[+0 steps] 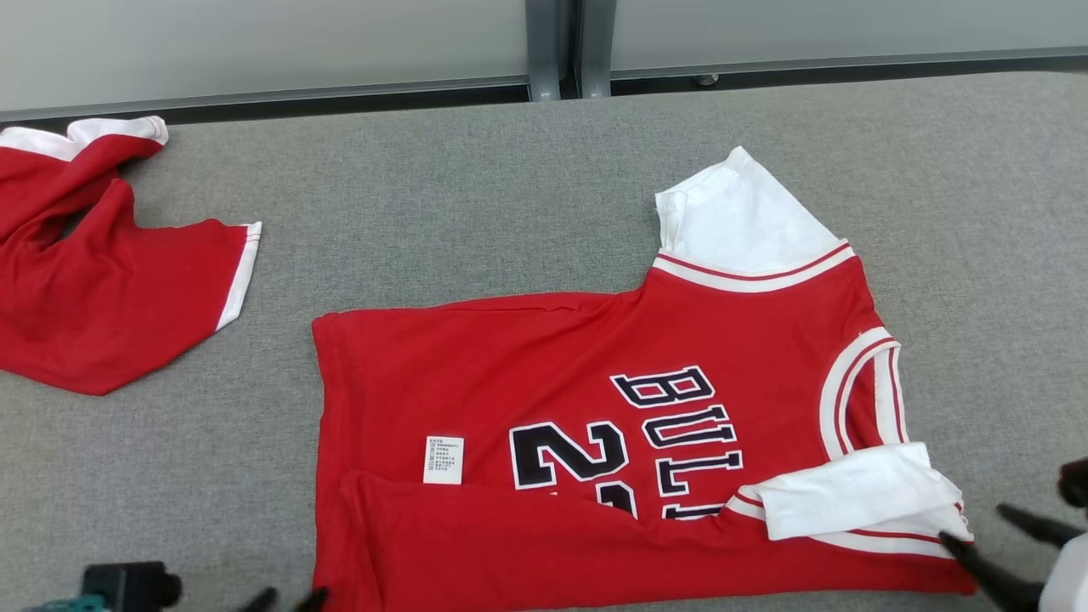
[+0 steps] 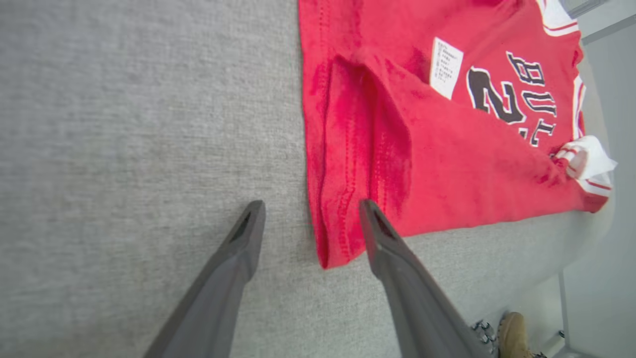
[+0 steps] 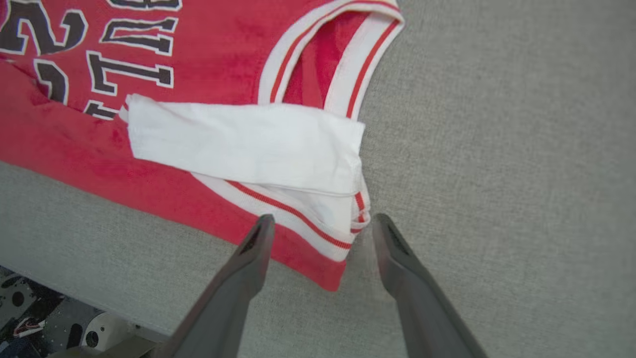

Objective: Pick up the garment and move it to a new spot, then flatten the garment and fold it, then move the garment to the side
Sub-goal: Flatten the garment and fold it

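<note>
A red jersey, the garment [image 1: 527, 357], lies flat on the grey felt table [image 1: 476, 195], with black lettering, white sleeves and a white care label. Its near edge is folded up over the front. My left gripper [image 1: 289, 597] sits at the garment's near left corner; in the left wrist view its fingers [image 2: 312, 204] stand open on either side of the red hem corner [image 2: 343, 233]. My right gripper [image 1: 973, 524] is at the near right corner, also open [image 3: 323, 217], with the white sleeve [image 3: 248, 144] and striped trim lying between and just beyond the tips.
A second red garment with white trim [image 1: 102, 280] lies crumpled at the table's far left. The table's near edge runs close behind both grippers. A person's tan shoe [image 2: 514, 333] is on the floor below it. Grey wall panels [image 1: 255, 42] stand behind the table.
</note>
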Available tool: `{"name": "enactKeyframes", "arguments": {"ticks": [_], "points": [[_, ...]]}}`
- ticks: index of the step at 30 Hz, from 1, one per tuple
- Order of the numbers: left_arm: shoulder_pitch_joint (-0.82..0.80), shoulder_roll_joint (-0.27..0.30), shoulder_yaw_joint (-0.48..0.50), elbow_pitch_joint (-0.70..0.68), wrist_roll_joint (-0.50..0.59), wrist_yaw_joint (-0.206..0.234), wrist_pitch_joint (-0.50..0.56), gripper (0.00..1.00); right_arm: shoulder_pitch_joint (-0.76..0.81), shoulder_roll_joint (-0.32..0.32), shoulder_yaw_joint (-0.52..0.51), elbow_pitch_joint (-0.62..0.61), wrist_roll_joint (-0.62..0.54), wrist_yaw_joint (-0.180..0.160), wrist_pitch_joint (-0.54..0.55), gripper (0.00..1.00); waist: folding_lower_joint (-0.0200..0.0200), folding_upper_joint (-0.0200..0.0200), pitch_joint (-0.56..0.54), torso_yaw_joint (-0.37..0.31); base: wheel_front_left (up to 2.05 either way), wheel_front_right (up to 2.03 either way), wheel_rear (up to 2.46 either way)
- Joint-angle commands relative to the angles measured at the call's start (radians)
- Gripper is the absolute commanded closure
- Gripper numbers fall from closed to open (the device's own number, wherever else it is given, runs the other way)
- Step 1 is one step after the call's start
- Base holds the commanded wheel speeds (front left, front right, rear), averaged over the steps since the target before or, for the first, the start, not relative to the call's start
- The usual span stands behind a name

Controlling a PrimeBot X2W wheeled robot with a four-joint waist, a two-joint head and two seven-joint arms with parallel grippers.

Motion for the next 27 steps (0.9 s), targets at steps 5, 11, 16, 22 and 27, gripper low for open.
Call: {"name": "enactKeyframes", "arguments": {"ticks": [5,11,16,22,27], "points": [[-0.064,0.043,0.078,-0.064,0.107,0.078,-0.082,0.00,-0.071,-0.043,-0.084,-0.137,-0.062,0.000,-0.031,0.00,0.0000,0.0000,0.016,0.000,0.00,0.00,0.00],[-0.311,0.028,0.034,-0.036,0.196,0.110,-0.022,0.00,-0.339,-0.069,-0.009,-0.072,-0.093,0.000,0.023,0.00,0.0000,0.0000,0.107,0.021,0.00,0.00,0.00],[-0.558,-0.035,-0.026,0.099,0.220,0.085,0.048,0.00,-0.649,-0.009,0.096,0.117,-0.139,0.000,0.050,0.00,0.0000,0.0000,0.185,0.042,0.00,0.00,0.00],[-0.728,-0.095,-0.079,0.249,0.243,0.044,0.077,0.00,-0.875,0.068,0.159,0.340,-0.204,0.000,0.024,0.00,0.0000,0.0000,0.234,0.073,0.00,0.00,0.00],[-0.816,-0.139,-0.122,0.332,0.264,0.004,0.075,0.00,-0.999,0.114,0.203,0.518,-0.236,0.000,-0.019,0.00,0.0000,0.0000,0.255,0.101,0.00,0.00,0.00]]}}
